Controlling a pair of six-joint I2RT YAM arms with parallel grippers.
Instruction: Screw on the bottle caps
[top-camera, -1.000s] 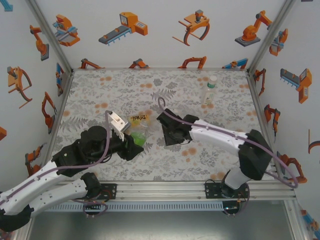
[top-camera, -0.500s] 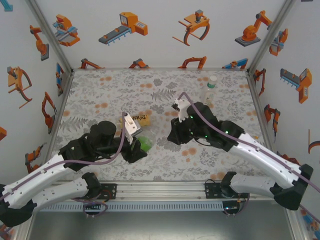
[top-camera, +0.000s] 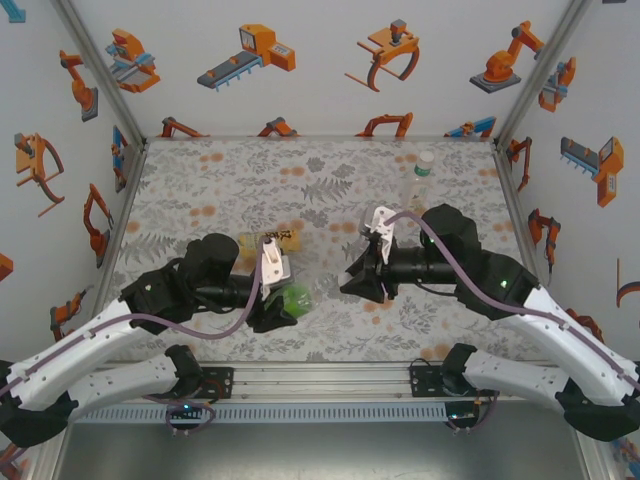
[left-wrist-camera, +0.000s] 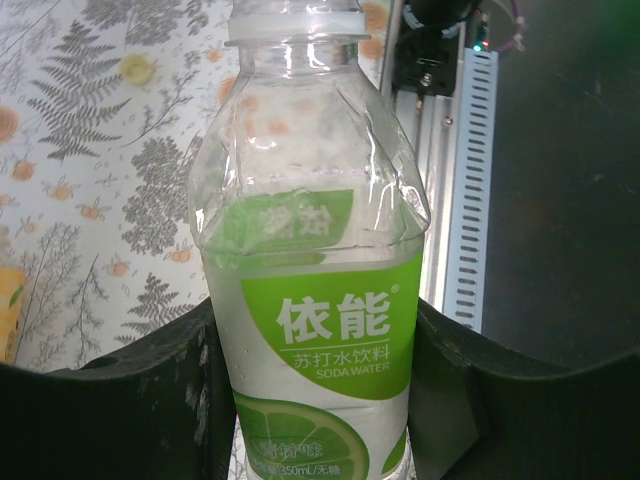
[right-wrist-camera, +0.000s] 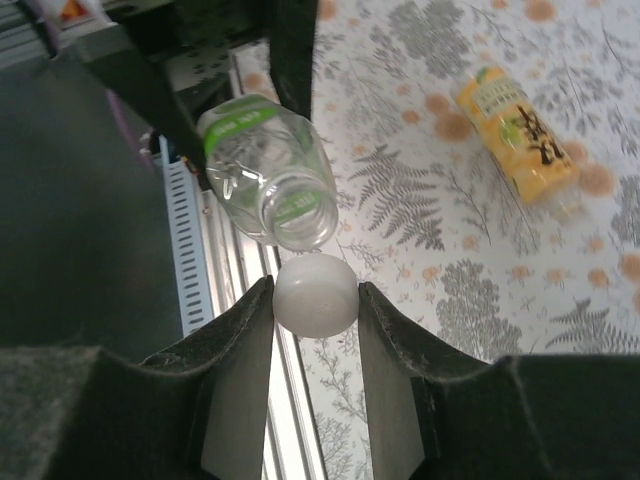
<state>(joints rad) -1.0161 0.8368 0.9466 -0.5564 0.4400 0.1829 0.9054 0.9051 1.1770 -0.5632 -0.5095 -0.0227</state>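
My left gripper (left-wrist-camera: 314, 345) is shut on a clear bottle (left-wrist-camera: 312, 290) with a green lime label, gripped around its lower body. The bottle's mouth (right-wrist-camera: 296, 212) is open and points at my right gripper (right-wrist-camera: 315, 300), which is shut on a white bottle cap (right-wrist-camera: 315, 294). The cap sits just short of the mouth, slightly below it. In the top view the left gripper (top-camera: 283, 306) and right gripper (top-camera: 359, 283) face each other over the near middle of the table, with the bottle (top-camera: 296, 298) between them. An amber-yellow bottle (right-wrist-camera: 516, 134) lies on its side on the table.
A clear bottle with a green-white band (top-camera: 421, 179) stands upright at the back right, a cap on top. A small pale yellowish cap (left-wrist-camera: 136, 68) lies loose on the fern-patterned table (top-camera: 200, 180). The metal rail (top-camera: 320, 378) runs along the near edge.
The left gripper carried the bottle rightward and turned its mouth toward the right arm. The right arm swung around so its gripper, cap in it, now faces the bottle.
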